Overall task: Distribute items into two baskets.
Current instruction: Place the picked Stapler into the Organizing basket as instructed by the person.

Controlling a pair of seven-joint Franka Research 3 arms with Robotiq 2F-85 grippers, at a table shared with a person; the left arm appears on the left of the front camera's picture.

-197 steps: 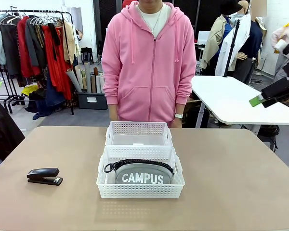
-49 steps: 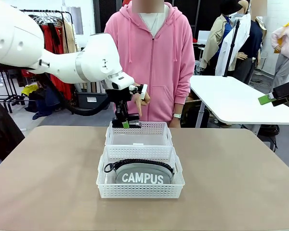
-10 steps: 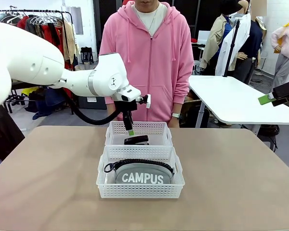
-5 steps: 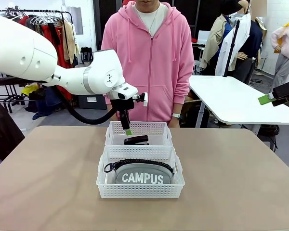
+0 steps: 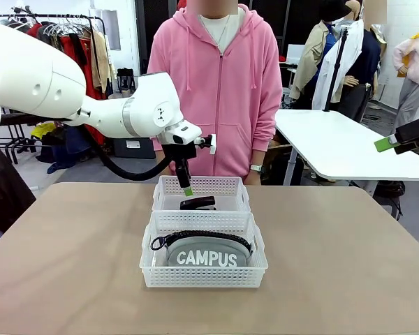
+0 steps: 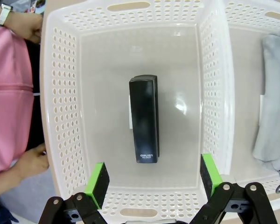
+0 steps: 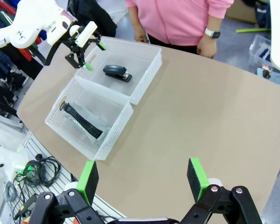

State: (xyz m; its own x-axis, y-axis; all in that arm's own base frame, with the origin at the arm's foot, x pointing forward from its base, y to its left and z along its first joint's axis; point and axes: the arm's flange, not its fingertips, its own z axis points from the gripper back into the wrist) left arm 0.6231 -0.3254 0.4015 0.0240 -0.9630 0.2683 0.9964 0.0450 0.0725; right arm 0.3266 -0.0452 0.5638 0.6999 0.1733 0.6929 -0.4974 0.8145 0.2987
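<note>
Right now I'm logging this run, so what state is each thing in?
Stapler: closed, lying flat in the far basket.
Pouch: zipped, in the near basket.
Left gripper: jaws open, empty, above the stapler.
Right gripper: jaws open, empty, high over the table.

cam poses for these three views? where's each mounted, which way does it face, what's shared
Front: fixed on the robot's side, facing the person across the table; left gripper above the far basket.
Left wrist: straight down between its open fingers onto the stapler.
Right wrist: high, off to the side, looking down on the table; own open fingers at bottom.
Shared: stapler, both baskets.
</note>
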